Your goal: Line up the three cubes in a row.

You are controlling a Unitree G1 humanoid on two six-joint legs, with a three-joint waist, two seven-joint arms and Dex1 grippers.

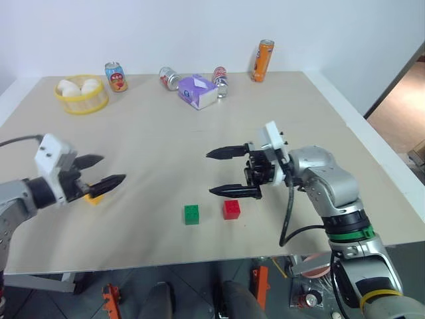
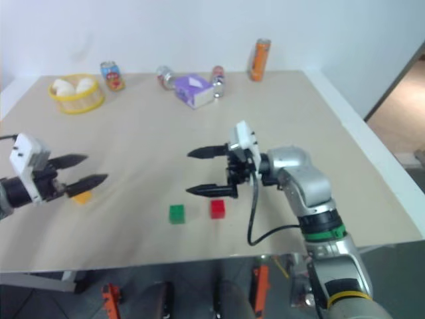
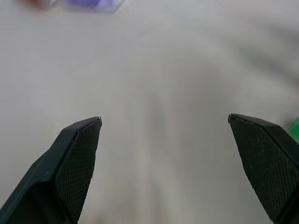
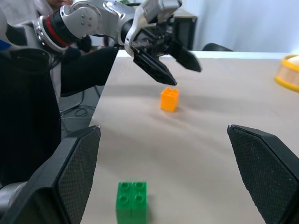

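On the tan table [image 1: 153, 139], near its front edge, the green cube [image 1: 192, 214] and the red cube [image 1: 232, 209] sit side by side with a small gap between them. The yellow-orange cube [image 1: 94, 197] rests far off to the left, apart from them. My left gripper [image 1: 113, 169] hovers open just above and beside the yellow-orange cube, holding nothing. My right gripper [image 1: 209, 173] is open and empty, pointing left, with its lower finger just above the red cube. The right wrist view shows the green cube [image 4: 131, 200] close by, the yellow-orange cube [image 4: 169, 99] farther off, and the left gripper [image 4: 187, 77] over it.
Along the back of the table stand a yellow basket [image 1: 81, 98] with white eggs, a purple box [image 1: 197, 92], three small cans [image 1: 115, 76] and a tall orange can [image 1: 263, 60]. The table's front edge runs just below the cubes.
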